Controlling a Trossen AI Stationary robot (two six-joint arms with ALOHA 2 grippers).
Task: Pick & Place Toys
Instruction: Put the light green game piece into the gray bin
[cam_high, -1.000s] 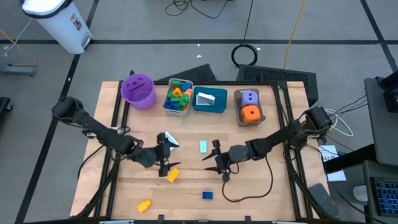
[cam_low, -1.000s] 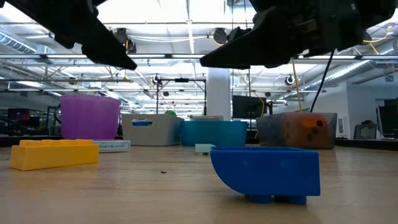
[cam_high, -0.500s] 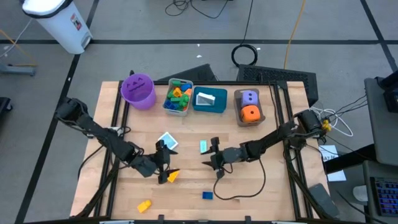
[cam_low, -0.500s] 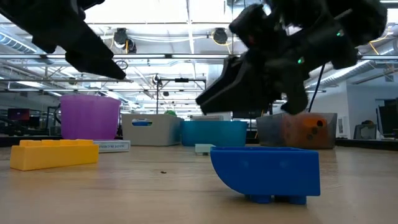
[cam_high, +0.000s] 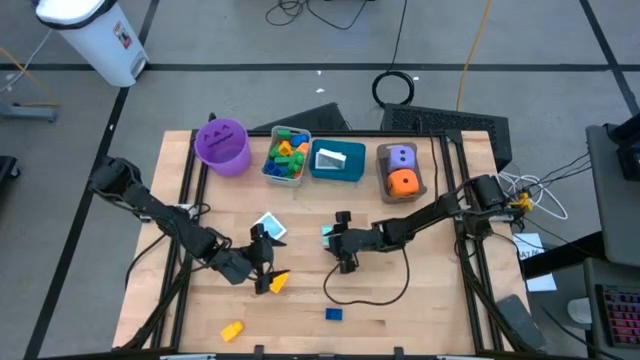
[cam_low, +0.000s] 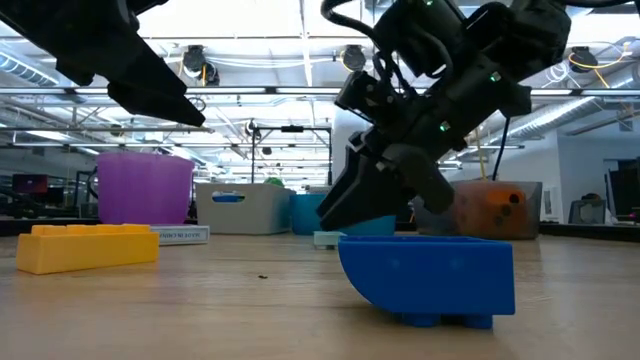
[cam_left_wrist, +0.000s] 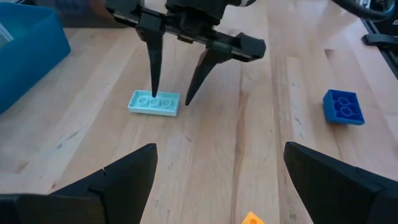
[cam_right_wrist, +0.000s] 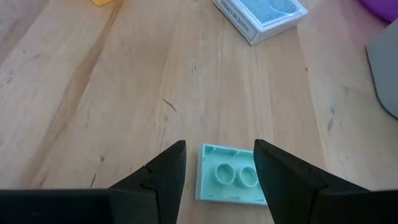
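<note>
A pale teal brick (cam_high: 327, 235) lies flat on the wooden table near its middle. My right gripper (cam_high: 334, 242) is open and low over it, one finger over the brick and the other just off its near end, as the left wrist view (cam_left_wrist: 170, 98) and its own view (cam_right_wrist: 221, 149) show. My left gripper (cam_high: 264, 270) is open and empty, just left of an orange brick (cam_high: 278, 283). A white and blue card box (cam_high: 268, 226) lies flat beyond it. A blue brick (cam_high: 333, 314) and a yellow brick (cam_high: 231, 330) lie near the front edge. My right gripper comes at the teal brick (cam_right_wrist: 229, 177) from above, slanting down from the table's right. Its far finger stands over the brick, the near one just past the brick's near end. The brick lies flat on the table. I cannot tell whether a fingertip touches it.
Along the far edge stand a purple bucket (cam_high: 222, 146), a grey bin (cam_high: 287, 157) with several bricks, a teal bin (cam_high: 337, 161) and a brown bin (cam_high: 401, 172) with the purple and orange dice. A black cable (cam_high: 375, 290) loops on the table below my right arm.
My right gripper has gone toward the table's far edge and come down, from the near side of the teal brick to over it. My left gripper has gone a little toward the near edge, uncovering the card box. The bricks have stayed where they were.
</note>
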